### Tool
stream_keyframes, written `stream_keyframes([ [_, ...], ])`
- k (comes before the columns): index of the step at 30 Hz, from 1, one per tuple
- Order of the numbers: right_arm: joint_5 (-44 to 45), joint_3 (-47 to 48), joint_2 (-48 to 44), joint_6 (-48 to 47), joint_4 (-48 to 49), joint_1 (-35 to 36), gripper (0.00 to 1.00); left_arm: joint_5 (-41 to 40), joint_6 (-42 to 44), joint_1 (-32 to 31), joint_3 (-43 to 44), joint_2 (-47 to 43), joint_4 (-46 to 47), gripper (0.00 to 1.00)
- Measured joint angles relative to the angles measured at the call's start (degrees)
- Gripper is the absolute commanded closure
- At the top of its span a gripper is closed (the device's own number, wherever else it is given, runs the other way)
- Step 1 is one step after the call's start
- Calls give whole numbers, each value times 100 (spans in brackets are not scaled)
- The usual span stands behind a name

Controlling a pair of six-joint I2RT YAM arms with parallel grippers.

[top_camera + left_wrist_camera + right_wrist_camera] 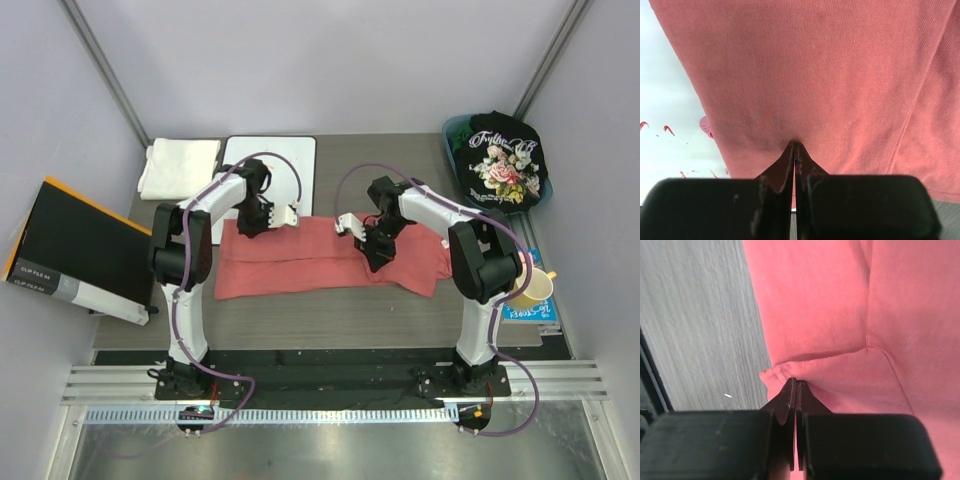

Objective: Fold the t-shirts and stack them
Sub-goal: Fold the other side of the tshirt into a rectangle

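The salmon-red t-shirt [320,258] lies spread across the middle of the table, folded into a wide band. My left gripper [250,225] rests shut on the shirt's far left edge; its wrist view shows the cloth [830,85] lying flat under the closed jaws. My right gripper [377,247] is shut on the shirt's hem right of centre, where the cloth [840,315] bunches at the closed jaws. A white folded t-shirt [180,167] lies at the back left. The black floral t-shirt [503,162] lies in a teal basket at the back right.
A white whiteboard [275,165] with red marks lies behind the red shirt, partly under it [665,115]. A black and orange box [75,250] leans off the left edge. A yellow cup [532,288] stands on a blue book at the right.
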Motion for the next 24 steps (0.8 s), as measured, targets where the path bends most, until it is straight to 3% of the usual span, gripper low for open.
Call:
stream_keyframes([
  [6,-157,170,0,-31,-227,107,99,4,7,0,7,2,-7,99],
  [10,-205,170,0,-83,-404,201,56,4,22,0,15,2,-7,99],
  [12,-234,184,0,-140,-496,245,49,4,35,0,22,2,-7,97],
  [13,-234,201,0,-125,-527,254,39,4,39,0,26,2,-9,88],
  [14,-223,227,0,-125,-531,262,38,4,46,0,35,2,-11,82],
  [17,-131,278,-22,-31,-426,240,46,0,103,0,87,2,-11,79],
  [20,116,282,-76,249,-61,74,82,0,107,0,184,15,-17,80],
  [21,267,297,-85,426,133,-26,99,2,105,0,234,26,-15,87],
  [24,756,415,-42,848,774,-439,99,2,81,0,332,50,0,100],
])
